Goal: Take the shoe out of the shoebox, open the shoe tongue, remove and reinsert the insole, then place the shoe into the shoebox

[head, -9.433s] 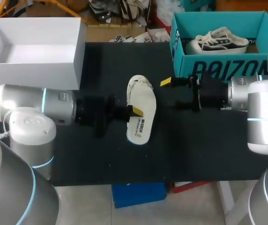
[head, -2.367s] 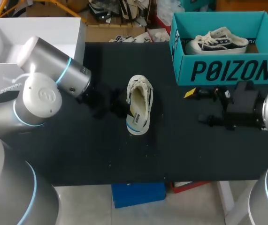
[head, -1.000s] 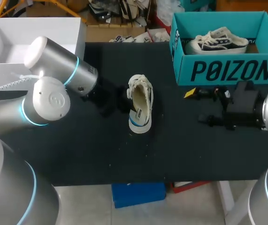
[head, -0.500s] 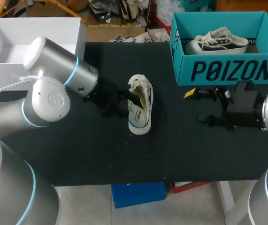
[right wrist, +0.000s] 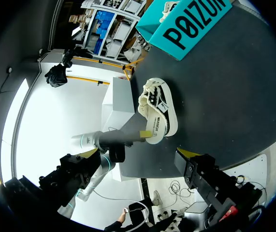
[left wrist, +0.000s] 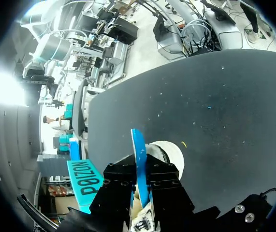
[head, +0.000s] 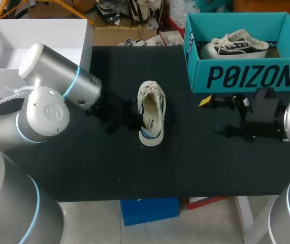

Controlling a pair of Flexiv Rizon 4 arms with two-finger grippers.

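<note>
A white low sneaker (head: 151, 113) lies mid-table, opening up, heel toward the front edge. My left gripper (head: 142, 122) is at its heel end. In the left wrist view, the left gripper (left wrist: 138, 168) is shut on a thin blue-edged insole (left wrist: 138, 150) standing on edge between its black fingers, with the white heel (left wrist: 170, 151) just ahead. The teal shoebox (head: 246, 76) stands at the back right with a second sneaker (head: 236, 44) inside. My right gripper (head: 213, 115) hovers open in front of the box, holding nothing. The right wrist view shows the sneaker (right wrist: 158, 112) well ahead of the right gripper (right wrist: 138, 155).
A white open box (head: 33, 56) sits at the back left corner, behind my left arm. The black tabletop (head: 195, 162) runs bare along the front and between the sneaker and my right gripper.
My left gripper opened, slid from the sneaker's tongue area toward its heel end, and closed again on the insole. The sneaker shifted slightly. The right arm rose and drew back.
</note>
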